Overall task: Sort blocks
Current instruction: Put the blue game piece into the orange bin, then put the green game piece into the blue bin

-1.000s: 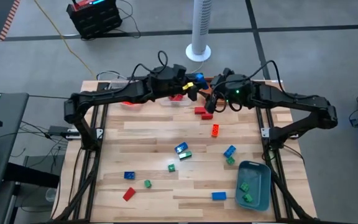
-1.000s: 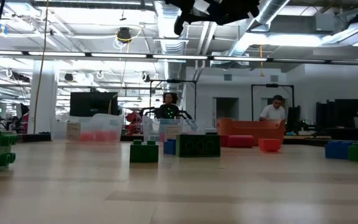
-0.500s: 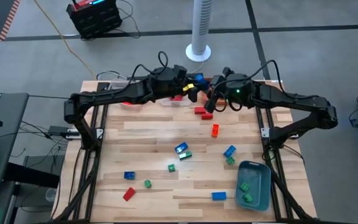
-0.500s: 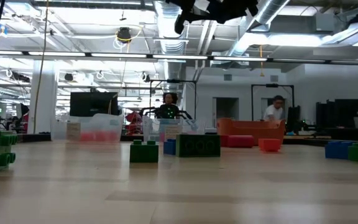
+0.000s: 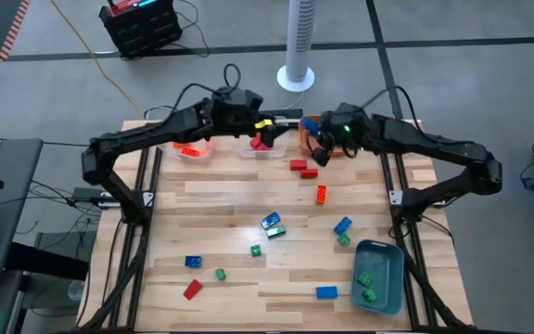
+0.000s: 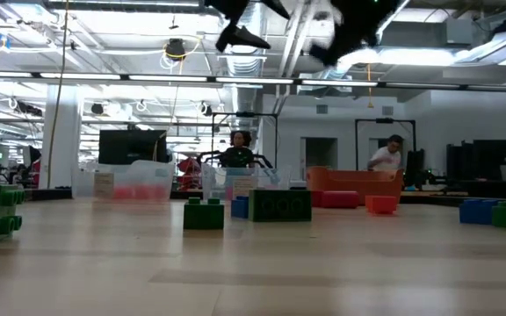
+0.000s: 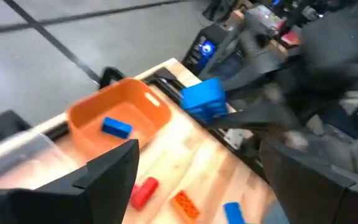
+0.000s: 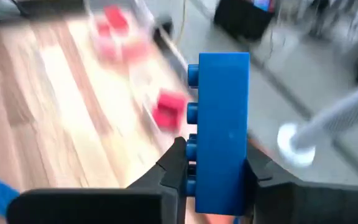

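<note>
Sorting looks partly done: the right tool [image 8: 213, 171] clamps a blue block [image 8: 217, 130], the left tool [image 7: 197, 168] stands apart, and many blocks [image 5: 270, 223] dot the bench [image 5: 221, 199].

both arms reach over the table's far edge; left gripper [image 7: 197, 171] spread wide, right gripper [image 8: 215, 165] clamped.

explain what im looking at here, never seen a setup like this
Two dark robot arms sort toy bricks on a wooden table. One camera looks down from above, one sits at table height, and one rides on each wrist. Red, orange, blue and green blocks lie scattered; a blue-grey bin holds green ones, an orange bin a blue one. The right gripper is clamped on a blue block. The left gripper is open and empty near the far edge.
</note>
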